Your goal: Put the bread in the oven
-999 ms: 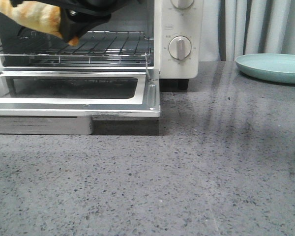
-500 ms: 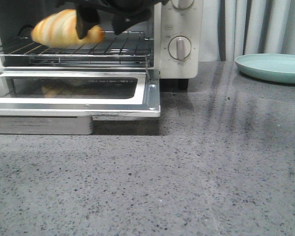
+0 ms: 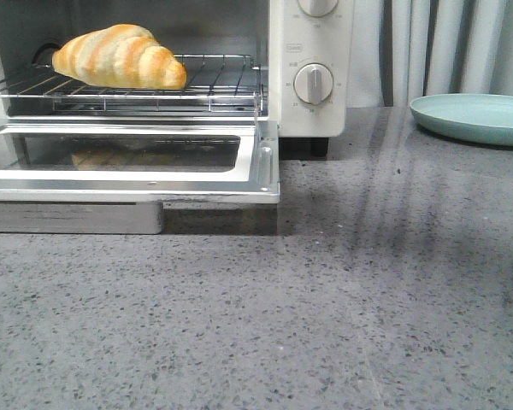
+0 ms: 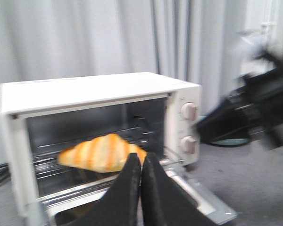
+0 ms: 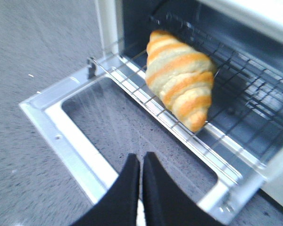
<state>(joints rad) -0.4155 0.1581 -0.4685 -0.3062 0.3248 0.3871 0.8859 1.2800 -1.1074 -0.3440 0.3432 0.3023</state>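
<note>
Fingers of both my grippers are pressed together and hold nothing. My left gripper (image 4: 140, 165) has its two black fingers touching along their length, and it hangs in front of the oven (image 4: 99, 94), apart from it. My right gripper (image 5: 141, 174) is closed in the same way, and it hangs above the open oven door (image 5: 85, 136), not touching it.

The bread (image 3: 120, 58) lies on the wire rack (image 3: 214, 81) inside the oven, toward the side of the rack far from the dials (image 3: 312, 84). It lies on its flat side, with one tapered end pointing to the dial side. Nothing touches it except the rack. Its reflection shows weakly in the glass of the door below the rack.

The oven door is folded down flat in front of the oven, and its metal frame reaches out over the grey speckled table (image 3: 325, 299). It is between my grippers and the rack. A pale green plate (image 3: 474, 117) sits on the table on the dial side of the oven, well apart from it. Grey curtains (image 3: 445, 47) hang behind the oven and the plate.

In the left wrist view some dark blurred equipment (image 4: 250, 113) stands beyond the dial side of the oven; I cannot tell what it is.
</note>
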